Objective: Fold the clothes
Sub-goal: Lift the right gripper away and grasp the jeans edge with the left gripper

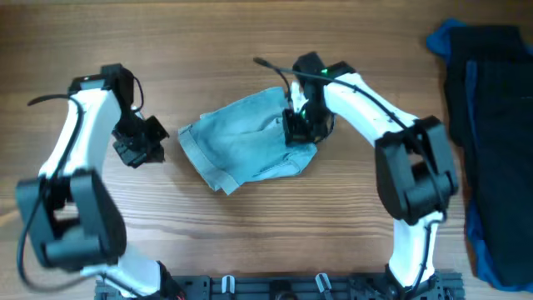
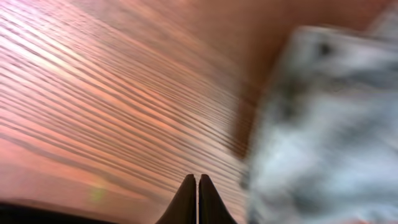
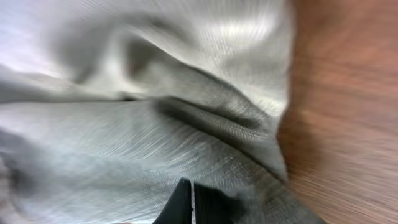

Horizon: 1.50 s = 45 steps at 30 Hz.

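The right gripper has its two dark fingers drawn together with only a thin slit between them, tips pressed against the pale blue denim garment; the blur hides whether a fold is caught in the slit. Its wrist camera shows only creased cloth and a strip of wooden table on the right. Seen from overhead, this gripper sits on the garment's right edge. The wrist bends down from a white forearm that runs back to a dark elbow near the front rail.

The left gripper is closed too, with nothing between the tips, and it hangs over bare wood. Its own view is smeared, with the denim a grey blur to the right. From overhead it stands just left of the garment, apart from it, with the arm arched up from the front left.

Only the overhead view shows the denim as a crumpled heap at mid-table, and the dark navy garment over a royal blue garment at the far right edge, well apart from the left arm
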{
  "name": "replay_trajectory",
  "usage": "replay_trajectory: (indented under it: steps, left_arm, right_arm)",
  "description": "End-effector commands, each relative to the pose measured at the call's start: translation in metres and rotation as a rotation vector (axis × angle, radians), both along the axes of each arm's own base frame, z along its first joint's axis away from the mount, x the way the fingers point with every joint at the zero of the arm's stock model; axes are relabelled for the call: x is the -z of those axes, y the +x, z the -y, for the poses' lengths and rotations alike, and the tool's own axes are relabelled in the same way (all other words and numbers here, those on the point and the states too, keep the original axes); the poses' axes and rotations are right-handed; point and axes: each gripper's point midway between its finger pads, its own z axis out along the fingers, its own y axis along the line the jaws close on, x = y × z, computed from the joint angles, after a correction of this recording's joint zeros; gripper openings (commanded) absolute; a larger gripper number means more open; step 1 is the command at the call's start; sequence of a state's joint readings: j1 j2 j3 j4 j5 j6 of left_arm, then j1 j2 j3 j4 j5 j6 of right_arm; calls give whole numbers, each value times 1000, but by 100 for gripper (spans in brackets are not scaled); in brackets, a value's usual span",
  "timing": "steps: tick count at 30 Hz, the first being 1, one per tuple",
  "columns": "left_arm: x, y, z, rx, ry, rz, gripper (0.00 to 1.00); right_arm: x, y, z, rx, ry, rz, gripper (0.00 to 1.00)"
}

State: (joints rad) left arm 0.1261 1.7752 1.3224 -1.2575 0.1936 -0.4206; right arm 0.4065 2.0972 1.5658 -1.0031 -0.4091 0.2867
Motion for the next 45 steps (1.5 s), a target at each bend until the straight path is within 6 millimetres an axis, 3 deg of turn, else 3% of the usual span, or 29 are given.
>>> replay_trajectory:
  steps: [1,4,6,11,17,23,26,31,33,35,38,39,40,41,42,43,45]
  left_arm:
    - [-47,14,46,90,-149,183,4]
    - [-44,14,100,206,-200,198,4]
    - [-35,14,127,236,-210,181,4]
    - [-8,1,159,282,-209,109,4]
    - [43,-22,158,223,-206,42,4]
    - [81,-44,153,179,-205,12,4]
    - [91,-65,146,174,-191,-47,4]
    - [98,-72,128,234,-125,-56,4]
    - [97,-71,119,218,-128,-61,4]
    - [83,-56,114,223,-140,-10,4]
    - [37,-20,115,289,-136,148,8]
    - [24,-13,113,291,-120,183,14]
    - [13,-8,113,293,-111,212,22]
    - [1,-4,113,294,-112,237,35]
    - [-8,-2,112,294,-106,258,59]
    - [-13,-2,107,286,-79,272,100]
    - [-14,-14,82,172,1,204,100]
  right_arm:
    - [-79,39,-14,7,120,246,14]
    - [-88,57,-29,-24,212,333,17]
    - [-83,67,-43,-35,279,343,17]
    - [-43,80,-53,-36,309,313,14]
    - [2,77,-57,-16,307,217,12]
    - [30,90,-53,26,264,228,11]
    - [40,106,-43,60,235,271,11]
    - [39,137,6,150,182,321,11]
    - [29,146,32,192,169,306,4]
    - [-11,156,49,178,165,355,4]
    - [-101,151,61,152,150,469,9]
    - [-119,145,62,142,151,495,23]
    - [-139,136,65,136,143,516,45]
    - [-155,126,70,132,130,529,74]
    - [-169,113,77,140,101,530,87]
    - [-178,101,83,147,71,525,94]
    - [-177,84,90,147,37,474,98]
